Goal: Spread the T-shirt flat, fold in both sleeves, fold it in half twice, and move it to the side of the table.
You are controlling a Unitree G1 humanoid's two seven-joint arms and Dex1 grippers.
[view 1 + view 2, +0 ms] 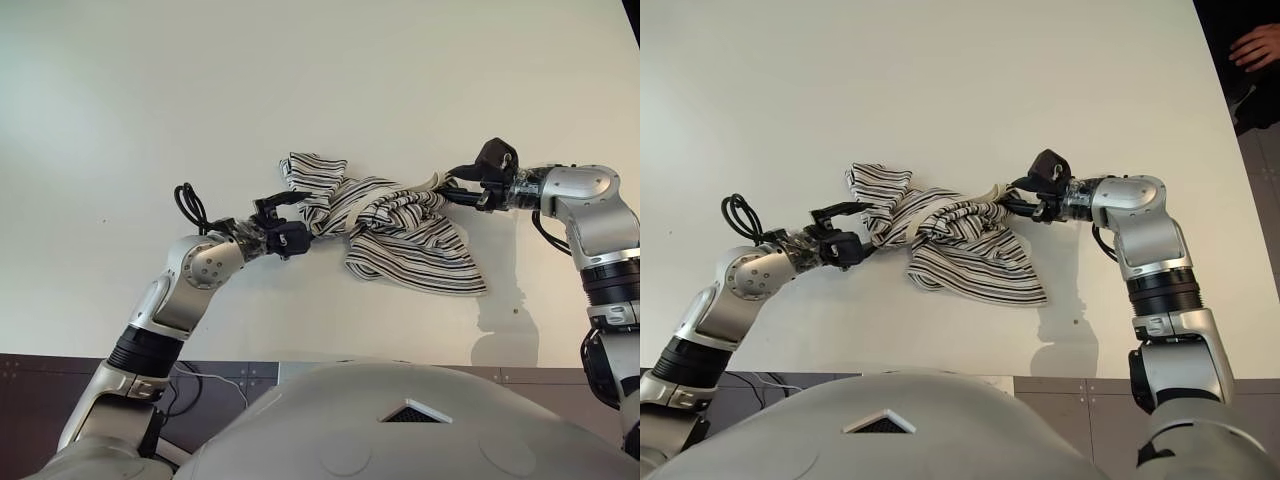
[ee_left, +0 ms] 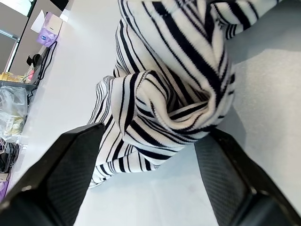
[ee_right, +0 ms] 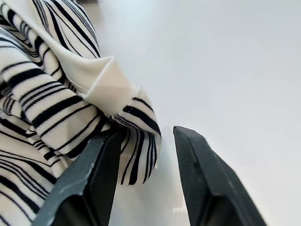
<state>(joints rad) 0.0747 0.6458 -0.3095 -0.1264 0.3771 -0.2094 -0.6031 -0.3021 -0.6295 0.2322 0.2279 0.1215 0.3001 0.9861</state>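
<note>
Left fingers (image 2: 70, 174) and right fingers (image 3: 96, 179) both stand apart (not clamped), each straddling a bunch of the T-shirt (image 1: 405, 240).

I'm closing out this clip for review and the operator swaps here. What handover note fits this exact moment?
Left gripper: open, fingers on either side of a bunched fold at the T-shirt's left end.
Right gripper: open, straddling an edge at the shirt's right end, with a gap beside one finger.
T-shirt: a crumpled, twisted heap in the middle of the table, not flat.
Done: no step complete.
Left to do: spread it flat, fold in both sleeves, fold in half twice, move it to the table's side.
</note>
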